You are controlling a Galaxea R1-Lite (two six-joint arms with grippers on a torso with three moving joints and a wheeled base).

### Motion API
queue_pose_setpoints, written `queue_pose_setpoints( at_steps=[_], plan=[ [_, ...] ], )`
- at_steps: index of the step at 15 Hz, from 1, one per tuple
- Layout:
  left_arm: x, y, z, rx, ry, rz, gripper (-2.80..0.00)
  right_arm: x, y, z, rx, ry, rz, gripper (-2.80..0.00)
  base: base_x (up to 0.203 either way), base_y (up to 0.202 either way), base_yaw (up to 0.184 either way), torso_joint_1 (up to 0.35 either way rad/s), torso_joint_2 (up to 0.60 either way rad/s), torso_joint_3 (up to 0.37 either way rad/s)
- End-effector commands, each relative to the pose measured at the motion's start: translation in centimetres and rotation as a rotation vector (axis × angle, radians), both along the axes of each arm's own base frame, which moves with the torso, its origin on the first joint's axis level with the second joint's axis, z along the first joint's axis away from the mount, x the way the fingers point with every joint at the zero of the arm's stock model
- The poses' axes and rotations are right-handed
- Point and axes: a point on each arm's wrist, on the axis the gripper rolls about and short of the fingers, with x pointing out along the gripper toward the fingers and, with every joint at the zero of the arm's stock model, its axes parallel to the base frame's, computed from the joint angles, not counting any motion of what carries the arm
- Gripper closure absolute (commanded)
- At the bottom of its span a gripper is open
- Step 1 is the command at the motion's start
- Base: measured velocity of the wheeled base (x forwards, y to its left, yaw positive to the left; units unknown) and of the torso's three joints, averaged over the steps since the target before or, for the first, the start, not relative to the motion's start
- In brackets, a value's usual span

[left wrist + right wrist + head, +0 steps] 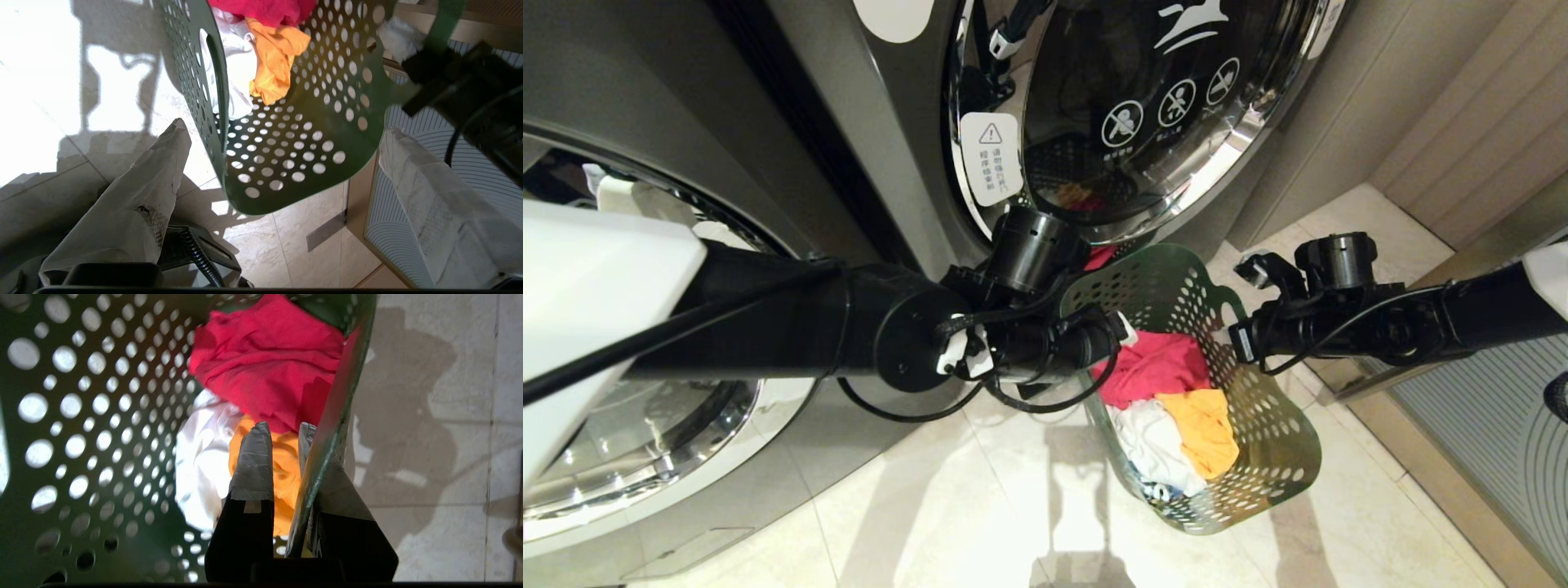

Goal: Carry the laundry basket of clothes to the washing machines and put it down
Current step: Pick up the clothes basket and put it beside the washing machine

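Observation:
The dark green laundry basket [1258,425] stands tilted on the floor tiles, right in front of the washing machines [1143,106]. The clothes lie inside it: a pink-red piece [1156,367], a yellow-orange piece [1205,429] and a white piece [1152,445]. My right gripper [1237,339] sits on the basket's right rim. In the right wrist view it [284,430] is shut on the basket wall [81,416], one finger inside and one outside. My left gripper [1123,327] is at the left rim. Its fingers [143,196] stand wide open around the basket's end [310,163], not touching it.
A second washer door [686,457] fills the near left. Beige panelling [1462,122] and a ribbed grey panel [1486,425] close the right side. Pale floor tiles [980,506] lie in front of the basket.

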Motion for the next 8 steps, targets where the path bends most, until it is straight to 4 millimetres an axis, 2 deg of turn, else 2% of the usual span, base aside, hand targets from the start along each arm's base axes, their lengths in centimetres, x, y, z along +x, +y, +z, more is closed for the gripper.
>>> queue_pose_setpoints(
  at_steps=[1,8],
  plan=[
    [0.04,-0.06,-0.17,0.001,0.005,0.003,-2.8,1.38,0.23,-1.08,-0.009,0.003,0.008,0.0,0.0,0.0,0.0,0.0,0.0,0.0],
    [0.13,-0.06,-0.3,0.001,0.009,0.006,-2.8,2.35,0.7,-0.95,-0.001,-0.019,0.01,0.0,0.0,0.0,0.0,0.0,0.0,0.0]
  ],
)
